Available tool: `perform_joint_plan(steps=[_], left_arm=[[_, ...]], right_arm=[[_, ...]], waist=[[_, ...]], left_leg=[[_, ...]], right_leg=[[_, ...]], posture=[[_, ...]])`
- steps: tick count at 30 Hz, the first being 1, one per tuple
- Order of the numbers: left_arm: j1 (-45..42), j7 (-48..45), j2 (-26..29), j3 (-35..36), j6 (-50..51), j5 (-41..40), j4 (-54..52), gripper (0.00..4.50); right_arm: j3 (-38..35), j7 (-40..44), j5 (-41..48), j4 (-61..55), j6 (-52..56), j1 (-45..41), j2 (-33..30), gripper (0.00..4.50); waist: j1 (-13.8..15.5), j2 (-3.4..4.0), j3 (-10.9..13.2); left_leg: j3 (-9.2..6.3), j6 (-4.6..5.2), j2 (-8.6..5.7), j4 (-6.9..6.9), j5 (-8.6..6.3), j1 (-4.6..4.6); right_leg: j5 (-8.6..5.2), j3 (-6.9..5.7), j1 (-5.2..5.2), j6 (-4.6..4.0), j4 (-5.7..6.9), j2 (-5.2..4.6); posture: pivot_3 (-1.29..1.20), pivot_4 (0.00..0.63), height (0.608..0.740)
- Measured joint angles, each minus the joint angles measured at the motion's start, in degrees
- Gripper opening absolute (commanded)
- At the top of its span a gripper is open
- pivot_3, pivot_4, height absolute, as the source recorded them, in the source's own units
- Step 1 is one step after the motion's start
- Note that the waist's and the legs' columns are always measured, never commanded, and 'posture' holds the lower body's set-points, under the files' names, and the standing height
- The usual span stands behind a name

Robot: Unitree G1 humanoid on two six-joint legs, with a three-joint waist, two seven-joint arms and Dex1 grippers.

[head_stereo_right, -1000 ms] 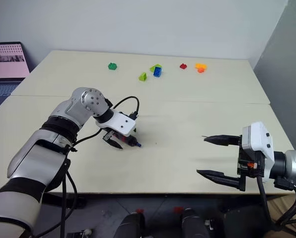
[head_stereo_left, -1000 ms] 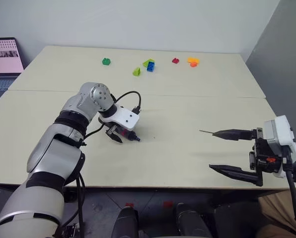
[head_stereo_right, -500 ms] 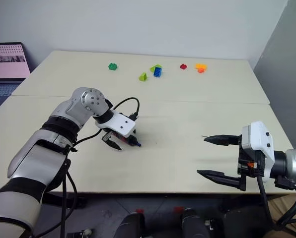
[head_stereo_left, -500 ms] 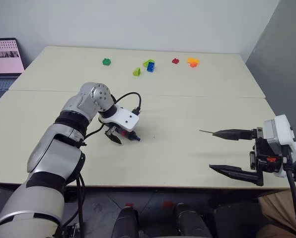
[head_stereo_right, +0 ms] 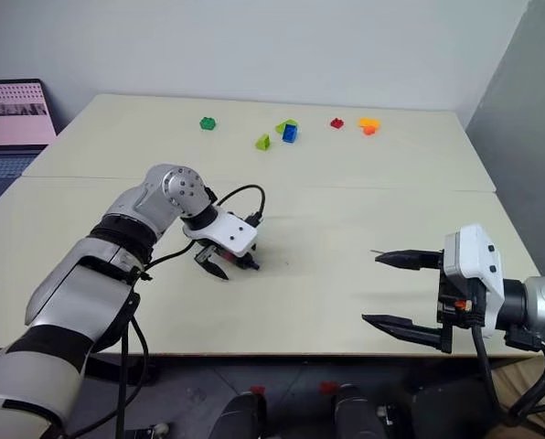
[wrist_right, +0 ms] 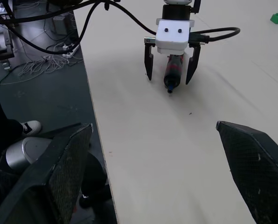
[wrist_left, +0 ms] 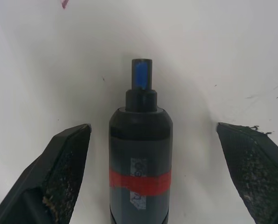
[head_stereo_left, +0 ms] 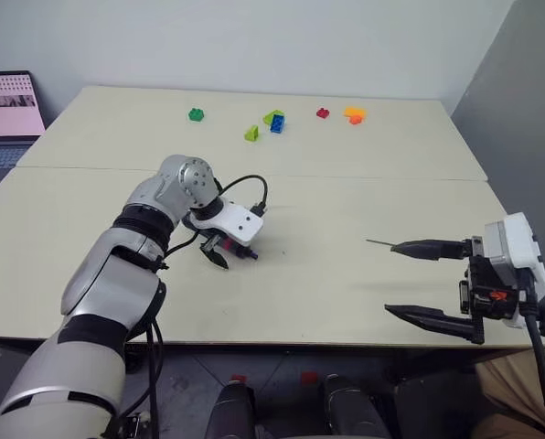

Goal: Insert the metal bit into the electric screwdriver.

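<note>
In the left eye view, the left gripper point(head_stereo_left: 225, 257) points down over the electric screwdriver point(head_stereo_left: 242, 253), which lies on the table point(head_stereo_left: 346, 201), jaws spread to either side of it. The right gripper point(head_stereo_left: 419, 279) waits near the table's right edge, jaws released; the metal bit point(head_stereo_left: 379, 243) sticks out from its upper finger point(head_stereo_left: 428, 247), though how it is kept there cannot be told.

In the left wrist view, the screwdriver's barrel sits between the fingers point(wrist_left: 59, 172), untouched. It looks rigid, smooth and likely to roll, so a hold around the red-banded middle seems best.

In the right wrist view, the left gripper straddles the tool.
</note>
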Motion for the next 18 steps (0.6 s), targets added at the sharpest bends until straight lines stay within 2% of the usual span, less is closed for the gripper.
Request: perform_joint_plan(steps=[5, 7, 8, 10, 14, 15, 18], left_arm=[[-0.8, 1.0, -0.6, -0.3, -0.1, 1.0, 1.9, 4.50], [-1.0, 1.0, -1.1, -0.3, -0.1, 1.2, 2.1, 4.12], [-1.0, 1.0, -1.2, -0.3, -0.1, 1.2, 2.2, 4.07], [-1.0, 1.2, -1.8, -0.2, 0.1, 1.2, 2.7, 3.53], [-1.0, 1.2, -2.2, -0.2, 0.0, 1.1, 2.7, 2.90], [-1.0, 1.2, -2.2, -0.2, -0.1, 1.1, 2.7, 2.57], [-1.0, 1.6, -2.1, -0.2, -0.7, 1.2, 2.7, 1.98]], right_arm=[[0.0, 0.0, 0.0, 0.0, 0.0, 0.6, 0.0, 4.47], [0.0, 0.0, 0.0, 0.0, 0.0, 0.8, 0.0, 4.50], [0.0, 0.0, -0.1, 0.0, 0.0, 0.8, 0.0, 4.50], [0.0, 0.0, -0.2, 0.0, 0.0, 0.9, 0.0, 4.50], [0.0, 0.0, -0.2, 0.0, 0.0, 0.9, 0.0, 4.50], [0.0, 0.0, -0.2, 0.0, 0.0, 0.9, 0.0, 4.50], [0.0, 0.0, -0.2, 0.0, 0.0, 0.9, 0.0, 4.50]], waist=[[0.0, 0.00, 0.0], [0.0, 0.00, 0.0], [0.0, 0.00, 0.0], [0.0, 0.00, 0.0], [0.0, 0.00, 0.0], [0.0, 0.00, 0.0], [0.0, 0.00, 0.0]], left_leg=[[0.00, 0.00, 0.00, 0.00, 0.00, 0.00], [0.00, 0.00, 0.00, 0.00, 0.00, -0.01], [0.00, 0.00, 0.00, 0.00, 0.00, -0.01], [0.00, 0.00, 0.00, 0.00, 0.00, 0.00], [-0.01, 0.01, -0.01, 0.00, 0.00, 0.00], [-0.01, 0.01, -0.01, 0.01, 0.01, 0.00], [-0.01, 0.01, -0.01, 0.01, 0.01, 0.00]], right_leg=[[0.00, 0.00, 0.00, 0.00, 0.00, 0.00], [-0.01, 0.00, 0.00, -0.01, 0.00, 0.00], [0.00, 0.00, 0.00, 0.00, 0.00, 0.00], [0.00, 0.00, 0.00, 0.00, 0.00, 0.00], [0.00, 0.00, 0.00, 0.00, 0.01, 0.00], [0.00, 0.00, 0.00, -0.01, 0.01, 0.00], [0.00, 0.00, 0.00, 0.00, 0.01, 0.00]], posture=[[0.00, 0.150, 0.740], [0.00, 0.150, 0.740], [0.00, 0.150, 0.740], [0.00, 0.150, 0.740], [0.00, 0.150, 0.740], [0.00, 0.150, 0.740], [0.00, 0.150, 0.740]])
